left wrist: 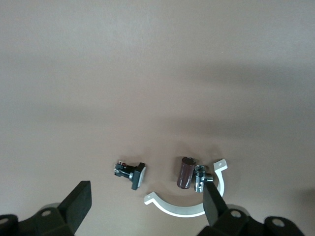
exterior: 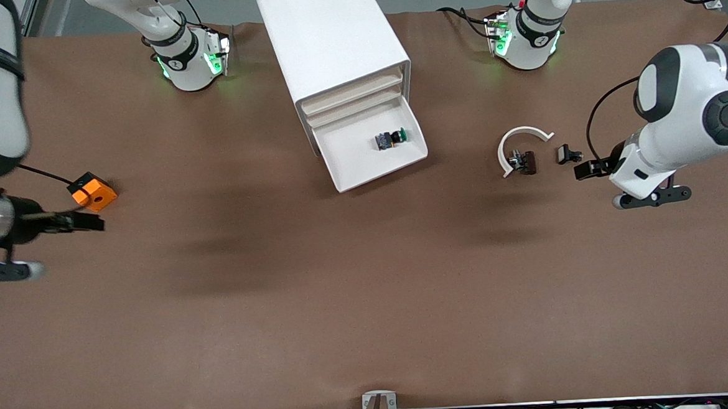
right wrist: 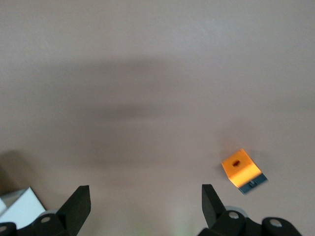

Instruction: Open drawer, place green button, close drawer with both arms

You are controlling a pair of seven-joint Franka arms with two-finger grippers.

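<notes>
Nearest the front camera among the things in view is the right gripper (exterior: 94, 222), hanging high over bare brown table (exterior: 344, 305) at the right arm's end; its 2 black fingers (right wrist: 78, 204) stand wide apart in the right wrist view and hold nothing. Just beside that gripper, slightly farther from the front camera, sits an orange block (exterior: 93, 191) with a hole in its top face, resting on the table and apart from the fingers; the right wrist view shows it too (right wrist: 240, 169), with a dark base edge.

Toward the middle stands the white cabinet (exterior: 330, 38), turned at a slant. Its lowest drawer (exterior: 393, 163) is pulled out, open to the front camera, while the fronts above it are shut. Inside the open drawer lies the button (exterior: 390, 139), on its side on the tray floor, green cap toward the left arm's end, dark body toward the right arm's, clear of the drawer walls.

Toward the left arm's end, a white curved band (exterior: 518, 140) lies flat with a brown clip (exterior: 523, 161) inside its arc, touching it. Just beside these lies a small black clip (exterior: 567, 154), apart from the band. The left gripper (exterior: 589, 169) hovers near that black clip, its fingers (left wrist: 76, 206) spread wide and empty, with both clips (left wrist: 131, 172) and the band (left wrist: 187, 209) between them in the left wrist view.
</notes>
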